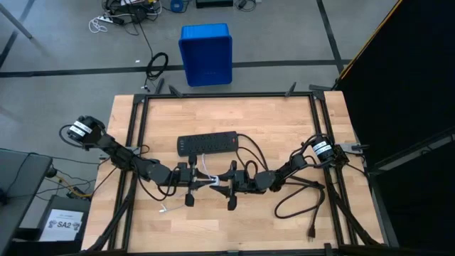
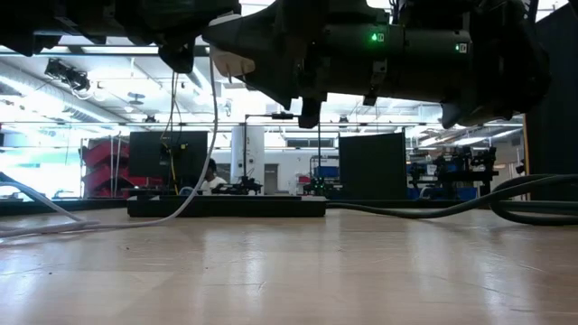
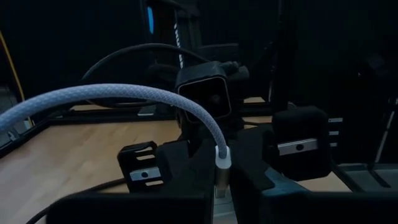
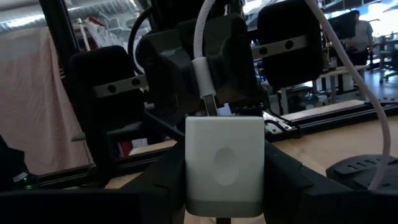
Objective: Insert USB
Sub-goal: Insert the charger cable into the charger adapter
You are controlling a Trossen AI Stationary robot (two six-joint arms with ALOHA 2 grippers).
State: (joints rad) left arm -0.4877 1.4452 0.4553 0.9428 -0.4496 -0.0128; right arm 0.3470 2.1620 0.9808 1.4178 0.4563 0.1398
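Wooden table [image 1: 284,135] in a lab, grey floor around it, a blue bin [image 1: 206,53] beyond the far edge and a black power strip [image 1: 207,144] lying mid-table. Both arms meet over the table's middle, just in front of the strip, raised off the surface. Left gripper [image 1: 193,179] has its fingers clenched on the plug end of the USB [image 3: 222,158], whose whitish braided cable arcs back and trails to the table. Right gripper [image 1: 229,185] has its fingers grasping a white cube adapter [image 4: 224,165], port facing the plug. Step in hand looks like mating: in the right wrist view the plug sits at the adapter's top edge, apparently at or just in the port; depth can't be told. Next move likely needs a straight push along the plug axis, with the adapter held steady and no tilt.
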